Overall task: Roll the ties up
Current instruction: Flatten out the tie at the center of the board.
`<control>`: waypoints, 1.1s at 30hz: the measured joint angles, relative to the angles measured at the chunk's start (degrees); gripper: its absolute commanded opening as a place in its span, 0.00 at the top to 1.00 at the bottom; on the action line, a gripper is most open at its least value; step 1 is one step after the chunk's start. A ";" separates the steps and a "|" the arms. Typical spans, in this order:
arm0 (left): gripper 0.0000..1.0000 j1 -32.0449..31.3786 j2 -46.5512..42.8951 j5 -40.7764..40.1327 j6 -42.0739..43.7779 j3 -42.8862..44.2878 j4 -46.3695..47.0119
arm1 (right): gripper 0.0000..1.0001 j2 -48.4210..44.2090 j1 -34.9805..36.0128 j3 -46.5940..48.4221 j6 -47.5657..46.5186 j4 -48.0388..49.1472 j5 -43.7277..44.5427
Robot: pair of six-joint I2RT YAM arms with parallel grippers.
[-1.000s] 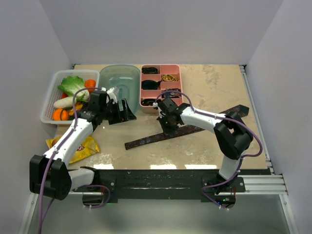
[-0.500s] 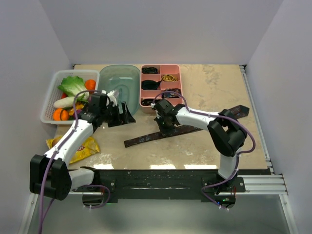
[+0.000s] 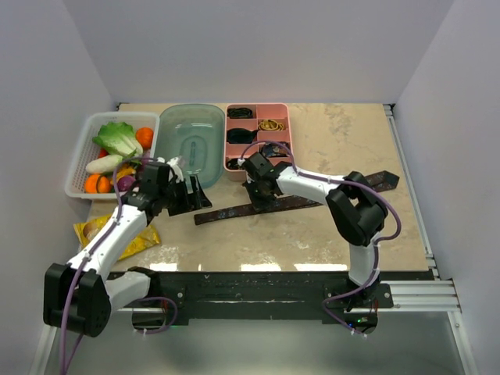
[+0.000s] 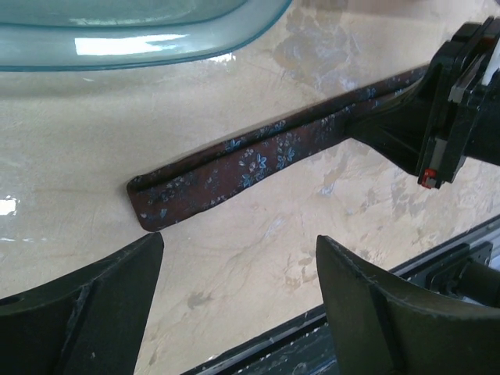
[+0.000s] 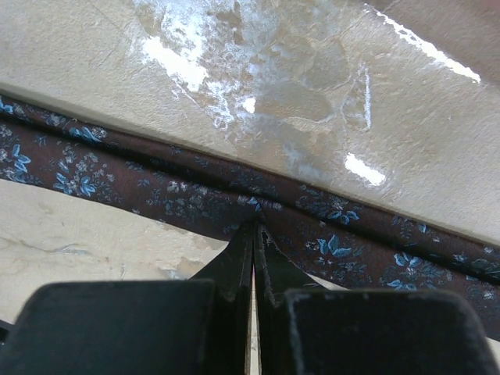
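A brown-maroon tie (image 3: 226,212) with small blue flowers lies flat across the table, its narrow end at the left and its wide end (image 3: 384,179) at the right. My right gripper (image 3: 262,197) is shut on the tie (image 5: 351,234) partway along, and the cloth puckers at its fingertips (image 5: 255,230). My left gripper (image 3: 194,198) hangs open above the narrow end. In the left wrist view the tie (image 4: 234,164) runs from just above my left gripper (image 4: 240,244) up to the right gripper (image 4: 445,117).
A pink divided tray (image 3: 289,141) with dark rolled items stands at the back. Left of it are a clear green tub (image 3: 166,148) and a white basket (image 3: 74,168) of vegetables. A yellow snack bag (image 3: 134,237) lies under the left arm. A black rail (image 3: 258,285) runs along the front edge.
My right gripper has slid left with the tie, dragging its narrow end left and farther back. My left gripper has come down and nearer, closer to that end.
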 measured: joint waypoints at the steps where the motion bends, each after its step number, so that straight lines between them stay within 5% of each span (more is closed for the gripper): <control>1: 0.18 0.00 -0.90 -0.59 -0.48 -0.52 0.26 | 1.00 -0.17 0.00 -0.09 -0.02 0.07 0.00; 12: 0.30 0.07 -12.13 -8.61 -14.21 -17.62 7.85 | 1.00 -14.71 0.00 -4.90 0.04 2.32 -2.45; 20: 0.33 0.13 -22.05 -14.43 -22.14 -23.30 10.19 | 1.00 -15.28 0.00 -5.68 -0.20 2.58 -5.31; 33: 0.40 0.26 -9.01 -13.22 -20.76 -23.21 18.71 | 1.00 -1.88 1.22 2.60 -2.16 5.11 -10.84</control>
